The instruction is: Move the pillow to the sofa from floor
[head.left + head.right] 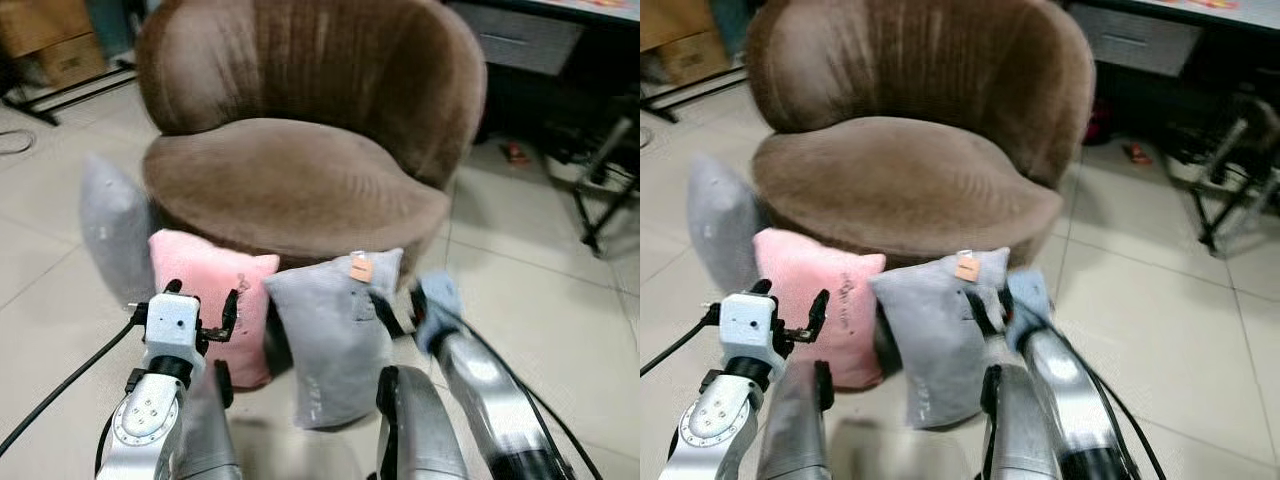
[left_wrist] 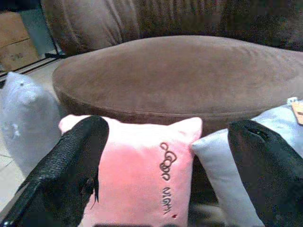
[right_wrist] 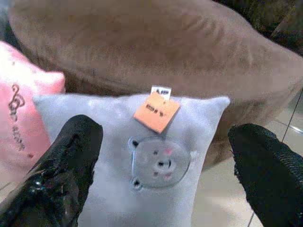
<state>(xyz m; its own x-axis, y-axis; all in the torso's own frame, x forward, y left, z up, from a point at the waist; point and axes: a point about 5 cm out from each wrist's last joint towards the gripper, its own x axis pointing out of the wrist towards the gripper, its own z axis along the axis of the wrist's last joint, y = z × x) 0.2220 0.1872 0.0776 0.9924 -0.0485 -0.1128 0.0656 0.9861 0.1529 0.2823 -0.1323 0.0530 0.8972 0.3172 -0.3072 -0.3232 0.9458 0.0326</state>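
Three pillows lean upright on the floor against the front of a round brown sofa chair [image 1: 300,170]: a grey one [image 1: 115,225] at the left, a pink one [image 1: 215,300] with dark embroidery, and a grey one with a bear patch and orange tag [image 1: 335,330]. My left gripper [image 1: 203,300] stands open just in front of the pink pillow [image 2: 147,170], its fingers [image 2: 71,170] spread to either side. My right gripper [image 3: 161,175] is open in front of the tagged grey pillow [image 3: 151,165], level with its upper part, with nothing held.
Pale tiled floor [image 1: 540,300] lies open to the right. Cardboard boxes [image 1: 50,35] stand at the back left, a dark desk with a drawer [image 1: 530,40] at the back right, and black stand legs [image 1: 600,190] beside it. A black cable [image 1: 60,390] trails from my left arm.
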